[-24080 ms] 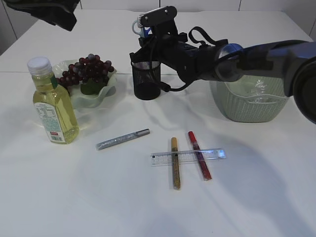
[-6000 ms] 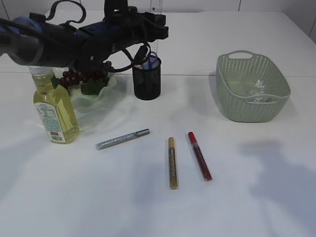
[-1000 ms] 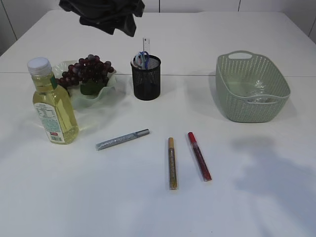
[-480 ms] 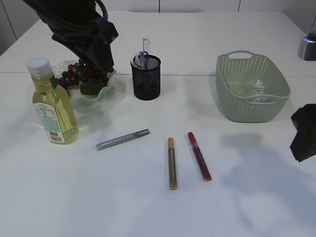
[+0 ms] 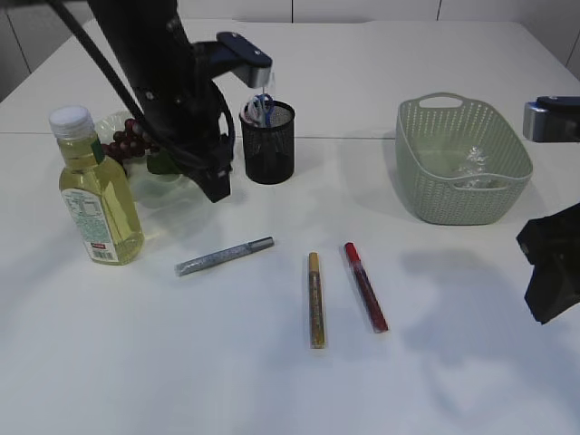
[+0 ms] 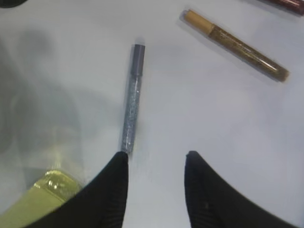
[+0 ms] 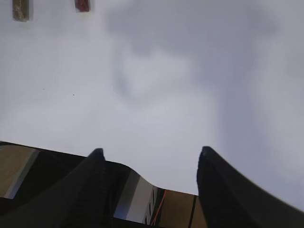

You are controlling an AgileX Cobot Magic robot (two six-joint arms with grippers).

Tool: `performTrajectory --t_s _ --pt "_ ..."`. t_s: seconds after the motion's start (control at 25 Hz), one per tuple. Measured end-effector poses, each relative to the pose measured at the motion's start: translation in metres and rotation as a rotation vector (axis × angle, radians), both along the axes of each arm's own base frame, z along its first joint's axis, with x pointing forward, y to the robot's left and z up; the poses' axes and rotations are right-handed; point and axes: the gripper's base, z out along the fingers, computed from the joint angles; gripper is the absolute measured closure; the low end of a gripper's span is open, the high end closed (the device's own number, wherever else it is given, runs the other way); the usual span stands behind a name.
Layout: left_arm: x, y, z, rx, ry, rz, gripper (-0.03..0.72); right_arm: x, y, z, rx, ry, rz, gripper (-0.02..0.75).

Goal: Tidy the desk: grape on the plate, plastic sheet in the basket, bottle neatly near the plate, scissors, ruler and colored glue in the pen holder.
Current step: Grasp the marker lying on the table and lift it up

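Note:
A silver glue pen (image 5: pixel 225 256) lies on the white table, with a gold glue pen (image 5: pixel 316 299) and a red glue pen (image 5: pixel 365 285) to its right. My left gripper (image 5: pixel 217 188) is open and empty, just above and behind the silver pen. In the left wrist view, the silver pen's (image 6: pixel 131 111) near end lies at the left fingertip of that gripper (image 6: pixel 157 154); the gold pen (image 6: pixel 236 45) lies farther off. The black mesh pen holder (image 5: pixel 269 145) holds the scissors (image 5: pixel 261 107). My right gripper (image 7: pixel 151 150) is open and empty at the right edge (image 5: pixel 548 272).
The oil bottle (image 5: pixel 98 204) stands at the left, beside the green plate (image 5: pixel 172 186) with grapes (image 5: pixel 131 138), which is half hidden by my left arm. The green basket (image 5: pixel 453 208) at the right holds the plastic sheet (image 5: pixel 471 165). The table's front edge shows in the right wrist view.
My left arm has swung down from over the plate towards the silver glue pen. My right arm has come further into view at the right edge. The objects have not moved.

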Motion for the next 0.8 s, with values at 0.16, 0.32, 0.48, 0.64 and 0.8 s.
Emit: performTrajectory --t_s 0.16,0.32,0.48,0.64,0.8 --pt "0.013 -0.005 -0.039 0.042 0.029 -0.018 0.400 0.000 0.001 0.000 0.011 0.003 0.000 0.262" --pt "0.020 -0.007 -0.073 0.089 0.077 -0.027 0.407 -0.001 0.002 0.000 0.016 0.004 0.013 0.262" --pt "0.027 -0.009 -0.094 0.112 0.084 -0.032 0.409 -0.001 0.002 0.000 0.016 0.005 0.028 0.262" --pt "0.034 -0.013 -0.100 0.110 0.075 -0.034 0.411 -0.001 0.002 0.000 0.015 0.004 0.036 0.263" --pt "0.041 -0.017 -0.105 0.108 0.068 -0.034 0.412 -0.001 0.002 0.000 0.015 0.004 0.038 0.263"
